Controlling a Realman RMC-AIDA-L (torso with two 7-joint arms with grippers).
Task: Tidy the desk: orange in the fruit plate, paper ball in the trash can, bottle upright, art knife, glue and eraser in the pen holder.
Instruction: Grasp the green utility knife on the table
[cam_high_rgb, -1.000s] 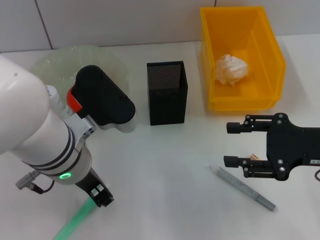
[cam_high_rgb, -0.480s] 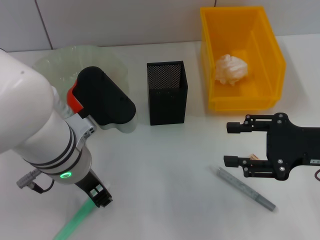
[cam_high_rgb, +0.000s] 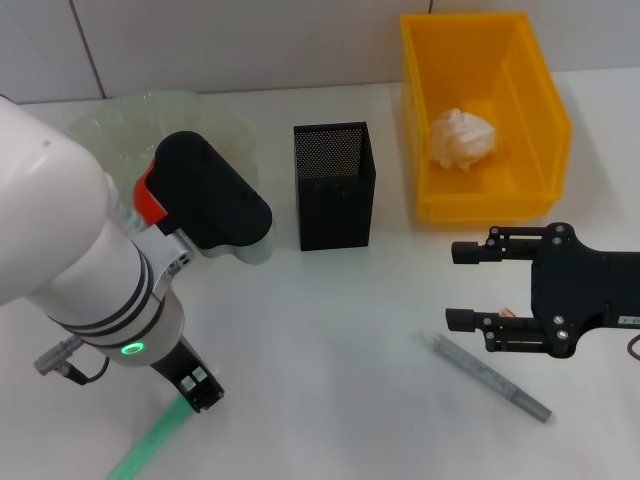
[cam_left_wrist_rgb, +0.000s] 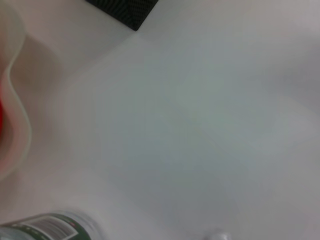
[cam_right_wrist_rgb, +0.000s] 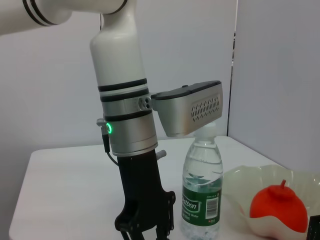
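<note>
One bottle upright beside fruit plate.

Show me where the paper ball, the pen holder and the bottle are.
paper ball (cam_high_rgb: 462, 138), head view, middle of the wad.
pen holder (cam_high_rgb: 336, 205), head view, front mesh wall.
bottle (cam_right_wrist_rgb: 201, 200), right wrist view, green label.

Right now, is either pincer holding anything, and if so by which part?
Nothing is held. The right pincer is open over the desk with nothing between its fingers. The left pincer stands beside the upright bottle, not on it.
</note>
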